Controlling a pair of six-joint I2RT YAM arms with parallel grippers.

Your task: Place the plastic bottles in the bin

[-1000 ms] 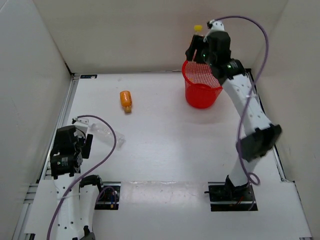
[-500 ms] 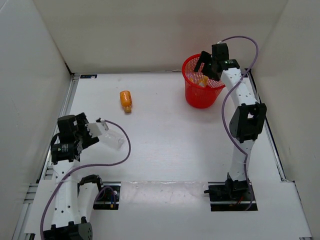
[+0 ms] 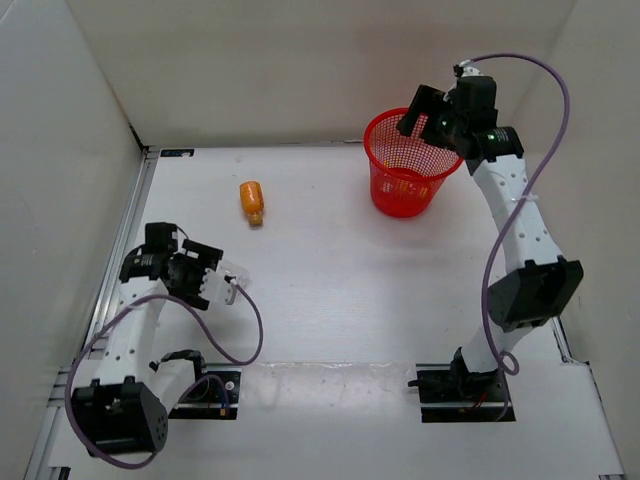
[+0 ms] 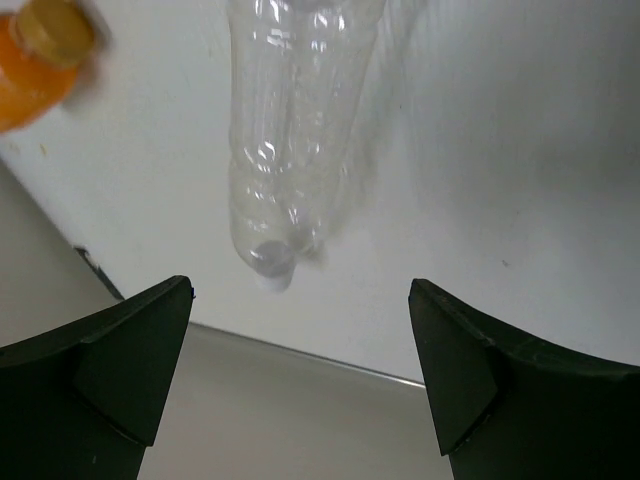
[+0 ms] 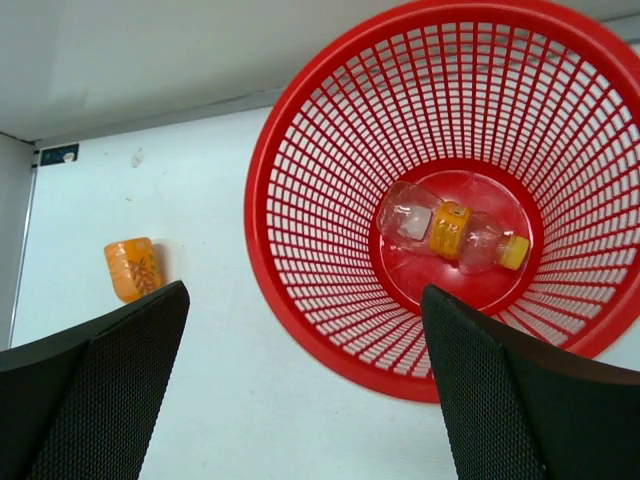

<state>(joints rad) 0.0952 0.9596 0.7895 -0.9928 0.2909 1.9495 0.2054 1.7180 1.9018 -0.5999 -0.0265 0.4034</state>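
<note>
Dropped from the right gripper (image 5: 302, 295), the yellow-capped bottle (image 5: 450, 230) now lies on its side on the floor of the bin (image 3: 372, 150), where a second ago it was pinched above the rim; those jaws, partly open then, now stand spread wide and hold nothing. Over the same second the left arm comes down a little and turns its wrist, and the left gripper (image 4: 300, 290) now sits low over the desk (image 3: 330, 260), facing the clear bottle (image 4: 290, 130). Three plastic bottles are in view: one inside the bin and two on the desk. One red mesh bin stands at the far right of the desk, and two arms work the scene. The clear bottle lies on its side at the near left, its capped end pointing at the left gripper, just ahead of the fingertips and touching neither of them; these jaws are also spread wide and empty. The orange bottle (image 3: 252, 201) lies on its side farther back, left of the bin and well apart from both grippers. From its base at the near right edge, the right arm climbs to a high elbow and reaches back, with its wrist tipped over the far right of the bin's rim, looking down into the basket. The left arm leans left from its base, then bends so that the wrist points mostly down at the desk.
</note>
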